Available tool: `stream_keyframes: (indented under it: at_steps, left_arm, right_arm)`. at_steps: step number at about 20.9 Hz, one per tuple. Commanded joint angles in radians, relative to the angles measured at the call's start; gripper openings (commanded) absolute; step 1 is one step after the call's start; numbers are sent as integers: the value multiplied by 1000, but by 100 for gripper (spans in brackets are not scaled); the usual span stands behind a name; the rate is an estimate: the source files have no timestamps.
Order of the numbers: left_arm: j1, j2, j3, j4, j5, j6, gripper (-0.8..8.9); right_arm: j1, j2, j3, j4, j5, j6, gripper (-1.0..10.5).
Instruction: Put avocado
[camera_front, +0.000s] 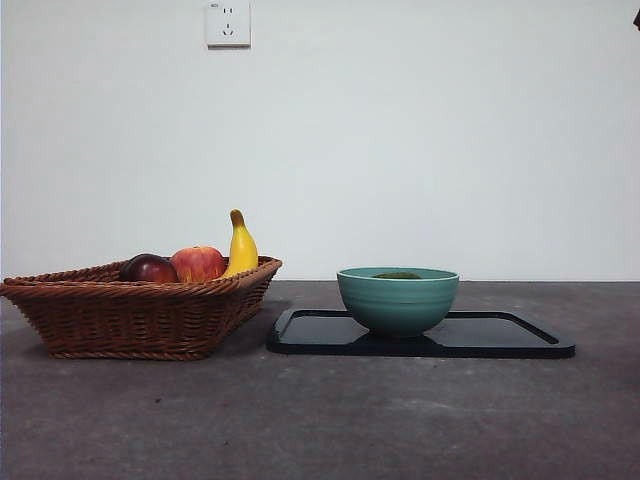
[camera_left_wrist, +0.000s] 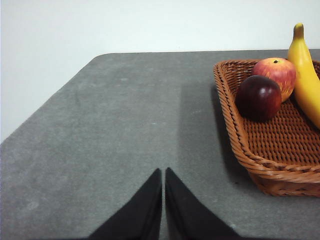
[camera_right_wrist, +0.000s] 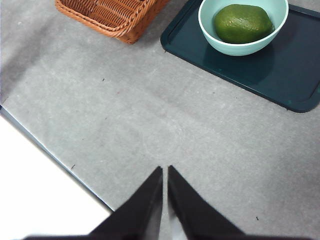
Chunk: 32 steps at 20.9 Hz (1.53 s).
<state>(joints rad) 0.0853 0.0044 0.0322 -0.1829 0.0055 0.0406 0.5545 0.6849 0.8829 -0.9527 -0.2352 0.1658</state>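
Note:
The dark green avocado (camera_right_wrist: 243, 23) lies inside the teal bowl (camera_right_wrist: 240, 49); in the front view only its top (camera_front: 397, 275) shows above the bowl's rim (camera_front: 398, 300). The bowl stands on a dark tray (camera_front: 500, 335), which also shows in the right wrist view (camera_right_wrist: 260, 75). My right gripper (camera_right_wrist: 165, 170) is shut and empty, above bare table well short of the tray. My left gripper (camera_left_wrist: 163, 172) is shut and empty, over bare table beside the wicker basket (camera_left_wrist: 240, 145).
The wicker basket (camera_front: 130, 315) at the left holds a dark red-purple fruit (camera_front: 148, 268), a red apple (camera_front: 198, 263) and a banana (camera_front: 240, 247). The table's edge (camera_right_wrist: 55, 162) runs close to the right gripper. A wall socket (camera_front: 228, 22) is on the back wall.

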Motion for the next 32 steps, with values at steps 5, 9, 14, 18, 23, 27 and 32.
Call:
stream_keyframes:
  at_steps: [5, 9, 14, 18, 23, 27, 32]
  left_arm:
    - [3, -1, -21, -6, 1, -28, 9]
    - [3, -1, -21, -6, 1, -28, 9]
    - [3, -1, -21, -6, 1, -28, 9]
    - [3, -1, -21, -6, 1, -28, 10]
    - [3, -1, -21, -6, 1, -28, 9]
    - [3, -1, -21, -6, 1, -28, 9]
    - [3, -1, -21, -6, 1, -28, 9]
  right_arm:
    - [6, 5, 7, 10, 0, 10, 7]
    - [6, 5, 7, 10, 0, 10, 7]
    - [6, 5, 7, 10, 0, 10, 7]
    - [-38, -29, 7, 43, 7, -35, 7]
    - [-322, -204, -111, 359, 7, -111, 7]
    - [-524, -374, -365, 647, 8, -140, 7]
    - [-586, -512, -591, 825, 64, -134, 7]
